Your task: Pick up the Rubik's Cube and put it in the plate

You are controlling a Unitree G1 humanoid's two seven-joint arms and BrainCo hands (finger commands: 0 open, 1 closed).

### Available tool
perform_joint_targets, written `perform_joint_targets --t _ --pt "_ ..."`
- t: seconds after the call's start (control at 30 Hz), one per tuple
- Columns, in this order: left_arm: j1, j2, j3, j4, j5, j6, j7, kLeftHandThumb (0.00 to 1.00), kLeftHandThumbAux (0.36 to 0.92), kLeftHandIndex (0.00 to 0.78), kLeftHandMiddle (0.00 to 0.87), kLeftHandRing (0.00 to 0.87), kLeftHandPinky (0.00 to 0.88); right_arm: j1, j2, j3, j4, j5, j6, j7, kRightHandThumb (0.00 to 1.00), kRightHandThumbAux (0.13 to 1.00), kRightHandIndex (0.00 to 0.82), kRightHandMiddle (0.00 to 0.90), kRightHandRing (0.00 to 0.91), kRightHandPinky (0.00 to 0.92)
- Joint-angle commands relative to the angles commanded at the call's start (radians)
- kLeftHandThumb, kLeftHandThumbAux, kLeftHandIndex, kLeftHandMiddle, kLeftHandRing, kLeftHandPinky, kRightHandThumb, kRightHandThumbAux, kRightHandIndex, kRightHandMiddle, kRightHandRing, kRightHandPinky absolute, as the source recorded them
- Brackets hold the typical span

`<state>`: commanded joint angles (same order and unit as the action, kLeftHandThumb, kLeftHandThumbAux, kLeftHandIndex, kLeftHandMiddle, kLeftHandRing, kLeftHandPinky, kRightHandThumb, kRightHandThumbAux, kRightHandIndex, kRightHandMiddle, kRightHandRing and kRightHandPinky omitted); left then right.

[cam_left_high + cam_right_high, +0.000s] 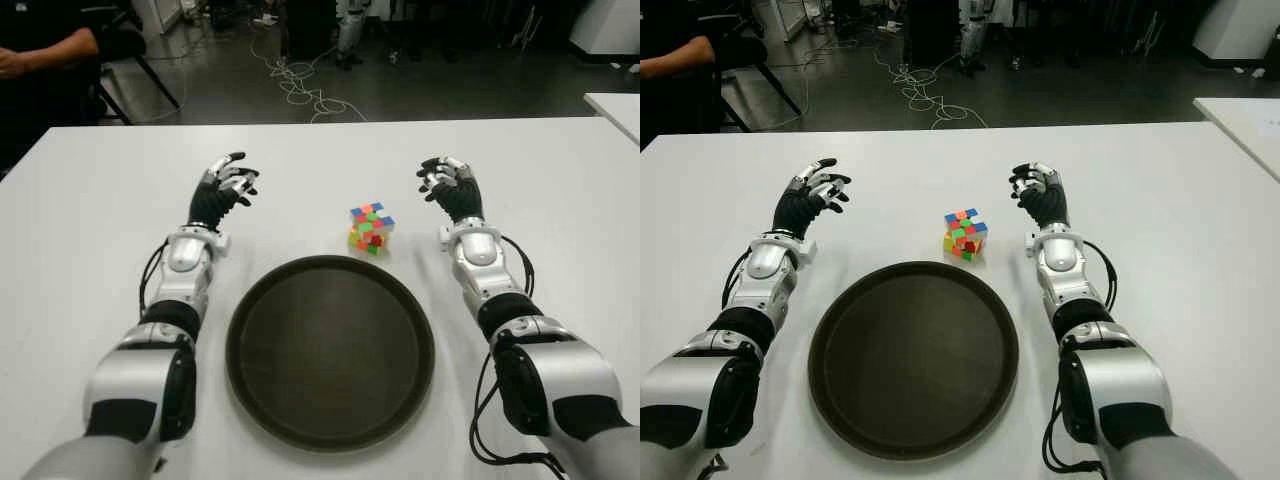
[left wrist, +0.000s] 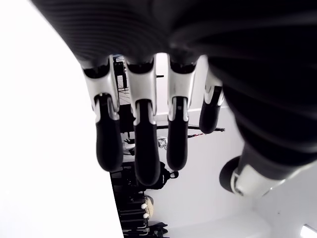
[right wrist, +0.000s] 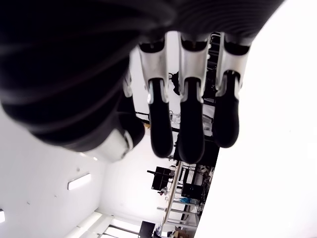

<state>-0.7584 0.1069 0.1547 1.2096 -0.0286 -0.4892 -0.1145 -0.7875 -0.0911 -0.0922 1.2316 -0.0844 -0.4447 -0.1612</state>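
Note:
A scrambled Rubik's Cube sits on the white table, just beyond the far rim of the round dark plate. My right hand hovers to the right of the cube, about a hand's width away, fingers relaxed and holding nothing. Well to the left of the cube is my left hand, also open, with its fingers loosely extended and nothing in them. The plate holds nothing.
A person's arm and a black chair show beyond the table's far left corner. Cables lie on the dark floor behind. Another white table's corner shows at the right.

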Motion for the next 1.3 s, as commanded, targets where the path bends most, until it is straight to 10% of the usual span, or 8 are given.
perform_joint_targets --t 0.47,0.8,0.9,1.0,1.3 --pt "0.003 0.0 -0.008 -0.005 0.009 -0.008 0.014 0.239 0.634 0.201 0.365 0.468 0.518 0.003 -0.004 0.021 -0.004 -0.029 -0.01 -0.036 0.688 0.722 0.416 0.437 0.483 0.502" --pt "0.005 0.001 -0.013 -0.005 0.013 -0.008 0.021 0.246 0.625 0.203 0.353 0.448 0.508 0.024 -0.043 0.146 -0.002 -0.197 -0.152 -0.189 0.667 0.73 0.401 0.328 0.363 0.383" --pt "0.004 0.001 -0.016 -0.005 0.015 -0.007 0.02 0.244 0.624 0.199 0.356 0.459 0.525 0.021 -0.095 0.277 -0.005 -0.364 -0.171 -0.308 0.268 0.668 0.178 0.188 0.194 0.172" --pt "0.003 0.001 -0.018 -0.007 0.015 -0.007 0.02 0.237 0.628 0.199 0.359 0.467 0.531 0.008 -0.115 0.344 -0.002 -0.447 -0.153 -0.374 0.091 0.632 0.07 0.098 0.081 0.057" --pt "0.003 -0.002 -0.021 -0.007 0.018 -0.006 0.036 0.243 0.646 0.198 0.371 0.482 0.541 -0.028 -0.122 0.426 0.028 -0.523 -0.093 -0.393 0.003 0.57 0.002 0.004 0.002 0.002"
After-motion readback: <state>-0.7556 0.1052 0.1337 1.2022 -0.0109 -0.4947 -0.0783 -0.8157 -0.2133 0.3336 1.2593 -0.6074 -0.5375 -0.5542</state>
